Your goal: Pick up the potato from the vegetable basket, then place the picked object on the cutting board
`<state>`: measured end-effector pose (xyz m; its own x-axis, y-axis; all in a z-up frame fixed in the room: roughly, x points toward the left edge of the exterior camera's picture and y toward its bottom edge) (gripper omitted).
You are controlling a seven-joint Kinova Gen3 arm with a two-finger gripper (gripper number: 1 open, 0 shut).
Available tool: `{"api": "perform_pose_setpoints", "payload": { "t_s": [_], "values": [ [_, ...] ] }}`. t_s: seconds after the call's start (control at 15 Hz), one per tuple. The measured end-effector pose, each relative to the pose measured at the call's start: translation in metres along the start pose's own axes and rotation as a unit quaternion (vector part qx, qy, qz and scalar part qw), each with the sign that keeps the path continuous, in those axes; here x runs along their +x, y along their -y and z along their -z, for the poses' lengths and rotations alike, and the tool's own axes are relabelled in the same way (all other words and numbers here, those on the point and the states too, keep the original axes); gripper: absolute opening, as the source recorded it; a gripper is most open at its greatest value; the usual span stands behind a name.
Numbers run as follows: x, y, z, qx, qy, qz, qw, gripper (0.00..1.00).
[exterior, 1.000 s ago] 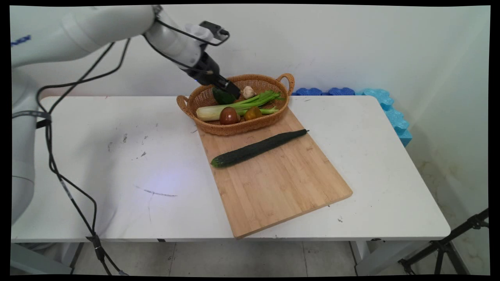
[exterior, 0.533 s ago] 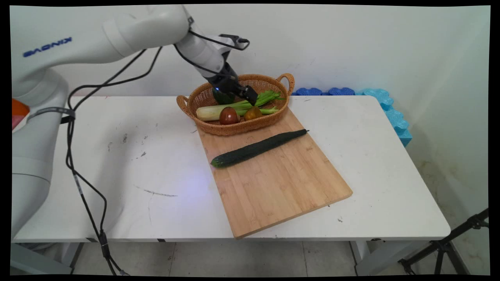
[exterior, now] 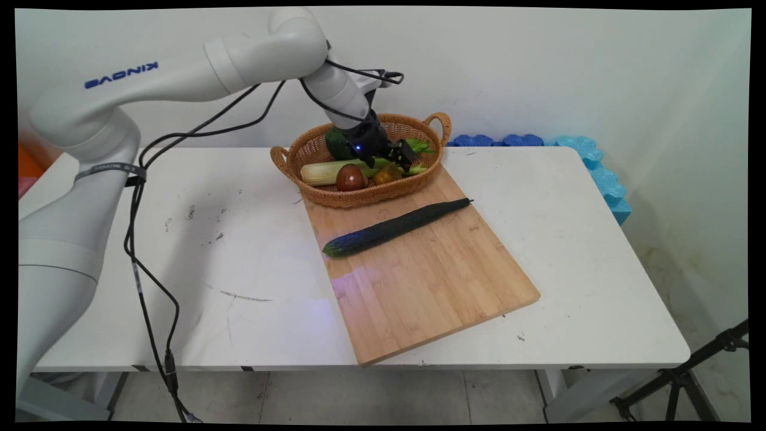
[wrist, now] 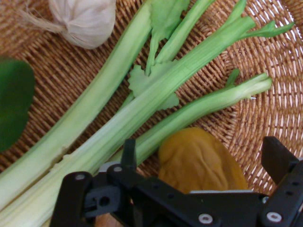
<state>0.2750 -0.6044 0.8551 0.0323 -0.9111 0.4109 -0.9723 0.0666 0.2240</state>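
My gripper [exterior: 392, 160] is down inside the wicker basket [exterior: 365, 195], open, with its fingers [wrist: 129, 153] on either side of a yellow-orange vegetable [wrist: 199, 163] just below it. Long celery stalks [wrist: 142, 104] lie diagonally across the basket floor [wrist: 61, 71] beside that vegetable. A garlic bulb [wrist: 83, 19] rests beyond the celery, and a dark green vegetable [wrist: 14, 104] shows at the edge. In the main view a red-brown tomato [exterior: 350, 178] sits at the basket's front, beside the yellow-orange vegetable [exterior: 386, 174]. The gripper holds nothing.
A long dark cucumber [exterior: 395, 227] lies diagonally on a wooden cutting board [exterior: 431, 281] in front of the basket. Blue foam pieces [exterior: 574, 149] line the table's far right edge. A black tripod [exterior: 688, 377] stands on the floor at the lower right.
The arm has swung right and lowered inside the basket, from above the dark green vegetable, across the celery, to over the yellow-orange vegetable. Nothing in the basket has moved.
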Motion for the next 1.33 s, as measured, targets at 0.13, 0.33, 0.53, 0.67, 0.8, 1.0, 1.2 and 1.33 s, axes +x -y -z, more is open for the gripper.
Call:
{"api": "perform_pose_setpoints", "payload": {
  "t_s": [0.13, 0.33, 0.53, 0.67, 0.8, 1.0, 1.2, 1.33],
  "values": [
    [0.002, -0.003, -0.007, 0.001, 0.008, 0.011, 0.9999, 1.0],
    [0.004, -0.006, -0.013, 0.004, 0.016, 0.018, 0.9997, 1.0],
    [0.006, -0.007, -0.019, 0.007, 0.023, 0.021, 0.9995, 0.0],
    [0.007, -0.008, -0.021, 0.007, 0.025, 0.02, 0.9995, 0.0],
    [0.009, -0.008, -0.022, 0.007, 0.026, 0.017, 0.9995, 0.0],
    [0.013, -0.009, -0.022, 0.008, 0.026, 0.008, 0.9996, 0.0],
    [0.017, -0.01, -0.017, 0.009, 0.022, -0.003, 0.9997, 0.0],
    [0.021, -0.011, -0.012, 0.01, 0.018, -0.011, 0.9997, 0.0]
  ]
}}
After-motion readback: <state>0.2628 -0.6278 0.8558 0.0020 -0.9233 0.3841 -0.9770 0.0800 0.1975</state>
